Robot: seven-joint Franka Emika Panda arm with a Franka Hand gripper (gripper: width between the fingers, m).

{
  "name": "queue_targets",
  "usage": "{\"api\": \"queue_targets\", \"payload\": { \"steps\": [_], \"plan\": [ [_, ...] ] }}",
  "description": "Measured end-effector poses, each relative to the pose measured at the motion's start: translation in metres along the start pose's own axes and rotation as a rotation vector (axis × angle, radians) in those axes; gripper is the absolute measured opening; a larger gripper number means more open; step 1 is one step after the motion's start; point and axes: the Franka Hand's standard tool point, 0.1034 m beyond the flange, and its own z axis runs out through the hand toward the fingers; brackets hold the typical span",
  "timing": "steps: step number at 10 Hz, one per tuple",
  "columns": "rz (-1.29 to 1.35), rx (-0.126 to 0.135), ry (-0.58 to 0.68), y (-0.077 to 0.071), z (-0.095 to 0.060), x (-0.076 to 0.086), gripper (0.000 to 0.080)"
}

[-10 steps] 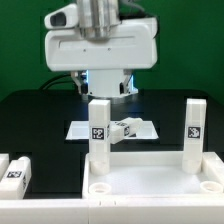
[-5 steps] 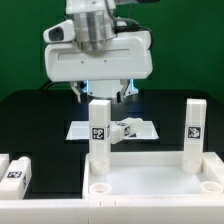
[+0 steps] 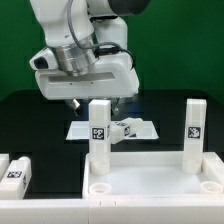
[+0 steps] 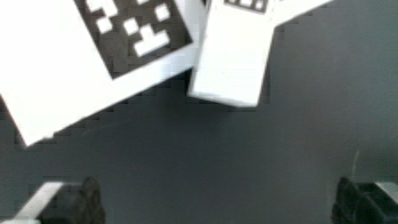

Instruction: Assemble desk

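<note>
The white rimmed tabletop (image 3: 150, 185) lies at the front. Two white tagged legs stand upright in its far corners, one on the exterior view's left (image 3: 99, 135) and one on the right (image 3: 194, 133). A loose leg (image 3: 126, 128) lies on the marker board (image 3: 82, 130) behind them; it also shows in the wrist view (image 4: 235, 55). Another tagged leg (image 3: 16, 171) lies at the front left. My gripper (image 3: 93, 99) hangs tilted above the board, behind the left standing leg. In the wrist view the gripper (image 4: 217, 205) is open and empty, fingertips (image 4: 64, 200) wide apart over black table.
The marker board's tag (image 4: 128, 35) shows in the wrist view beside the loose leg. The black table (image 3: 30, 125) stretches to the exterior view's left. The big white arm body (image 3: 85, 65) looms over the back of the scene.
The arm's hand has swung toward the exterior view's left and tilted over. The legs and the tabletop have not moved.
</note>
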Motion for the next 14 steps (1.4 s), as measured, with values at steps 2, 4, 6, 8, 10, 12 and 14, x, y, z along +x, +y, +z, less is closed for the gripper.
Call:
{"api": "queue_targets", "payload": {
  "steps": [2,4,6,8,10,12,14],
  "plan": [
    [0.079,0.052,-0.139,0.006,0.009,-0.004,0.0649],
    [0.147,0.095,-0.233,0.017,0.018,0.004,0.0649],
    [0.148,0.092,-0.235,0.017,0.019,0.004,0.0649],
    [0.150,0.093,-0.236,0.018,0.019,0.004,0.0649],
    [0.179,0.096,-0.267,0.021,0.038,-0.005,0.0649],
    [0.200,0.066,-0.297,0.009,0.053,-0.015,0.0649],
    [0.181,0.021,-0.307,0.001,0.055,-0.019,0.0649]
  ]
}}
